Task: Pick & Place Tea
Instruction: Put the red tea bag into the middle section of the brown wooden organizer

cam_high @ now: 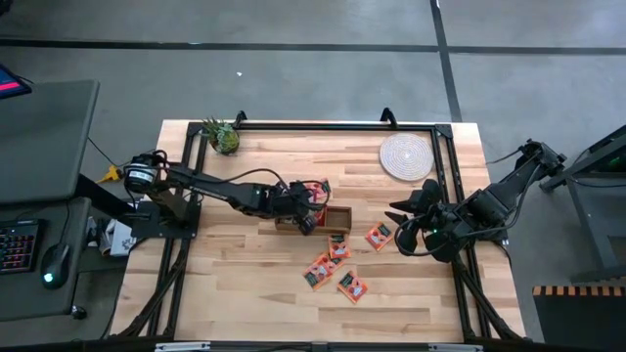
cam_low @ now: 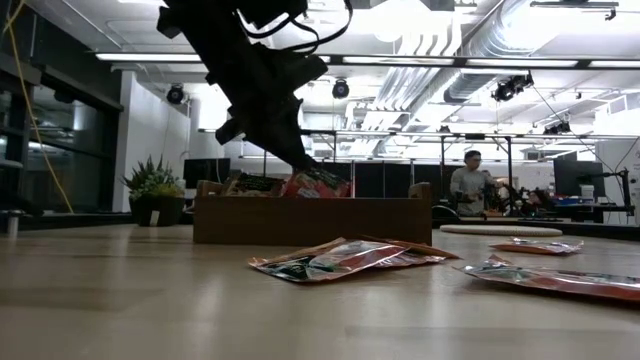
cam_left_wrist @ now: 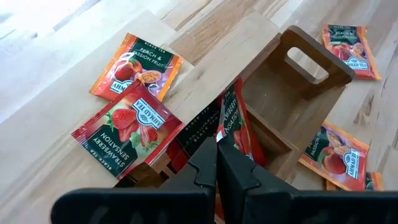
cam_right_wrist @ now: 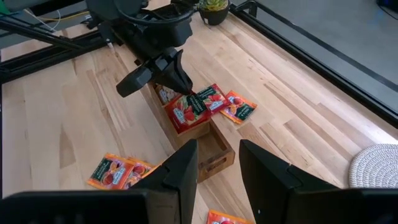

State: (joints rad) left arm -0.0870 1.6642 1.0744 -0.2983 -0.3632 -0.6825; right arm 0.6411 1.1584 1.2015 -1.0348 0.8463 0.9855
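The long wooden box (cam_high: pixel 315 217) lies mid-table. Several tea sachets stand in one compartment (cam_left_wrist: pixel 233 121), their tops showing above the wall (cam_low: pixel 316 183). The end compartment (cam_left_wrist: pixel 280 106) by the handle cut-out shows bare wood. Two more sachets (cam_left_wrist: pixel 127 127) (cam_left_wrist: pixel 138 67) lie flat on the wood at the box's far side. Loose sachets (cam_high: pixel 338 262) lie scattered on the table before the box. My left gripper (cam_left_wrist: pixel 216 146) is shut, its tips at the standing sachets. My right gripper (cam_high: pixel 404 228) hovers open at the table's right, apart from everything. My left gripper comes slanting down from the table's left, and its shut fingertips (cam_left_wrist: pixel 211 155) meet the near edge of the red sachet (cam_left_wrist: pixel 231 127) that stands in the box. Whether that edge is pinched between the fingers or only touched, I cannot tell.
A round woven mat (cam_high: pixel 405 155) lies at the far right, a small potted plant (cam_high: pixel 222 135) at the far left. A dark metal frame (cam_high: pixel 442 176) runs round the table. Beyond the table, in the low view, a person (cam_low: pixel 467 185) stands in the room.
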